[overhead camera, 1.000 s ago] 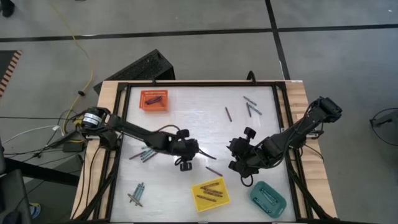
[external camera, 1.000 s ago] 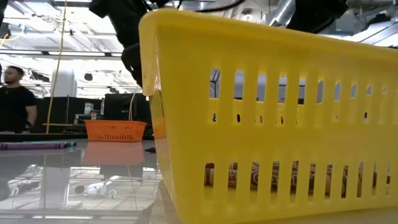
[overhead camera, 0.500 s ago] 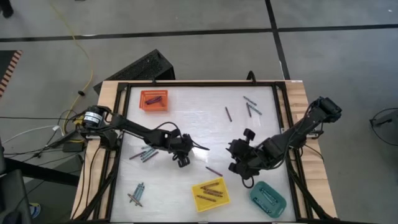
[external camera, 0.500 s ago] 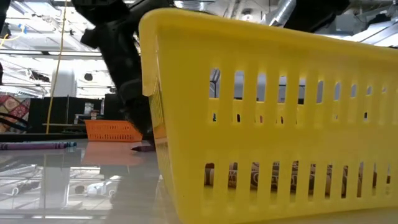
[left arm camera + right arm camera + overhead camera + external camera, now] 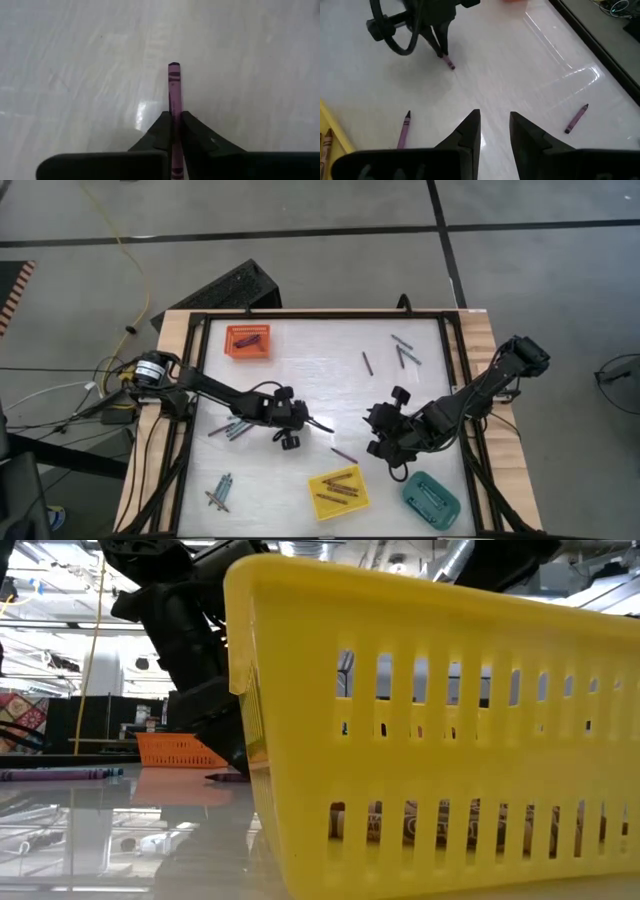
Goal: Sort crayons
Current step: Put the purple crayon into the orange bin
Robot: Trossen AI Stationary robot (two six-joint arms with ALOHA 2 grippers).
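A purple crayon (image 5: 173,85) lies on the white table near its middle, and my left gripper (image 5: 174,131) is shut on it, low over the table. My right gripper (image 5: 495,127) hangs open above the table, to the right of the left one, with nothing between its fingers. Another purple crayon (image 5: 344,454) lies flat between the two grippers. More crayons lie at the far right (image 5: 403,350), at the left (image 5: 230,428) and at the near left (image 5: 220,492). The orange tray (image 5: 247,340), the yellow tray (image 5: 338,492) and the teal tray (image 5: 430,498) hold crayons. My left gripper pinches the purple crayon between its two fingertips (image 5: 163,131), on the crayon's two sides (image 5: 174,116). The fingers slant down from the table's left side and lie along the crayon. The crayon's blunt end (image 5: 173,66) sticks out past the fingertips and rests on the table.
A dark frame (image 5: 455,380) borders the white table. In the low view the yellow tray (image 5: 430,730) fills the foreground and hides most of the table. Bare table lies between the far-right crayons and the orange tray.
My left gripper has come down onto the purple crayon near the table's middle, drawing back a little toward the left edge, and has shut on it. The crayon has stayed on the table.
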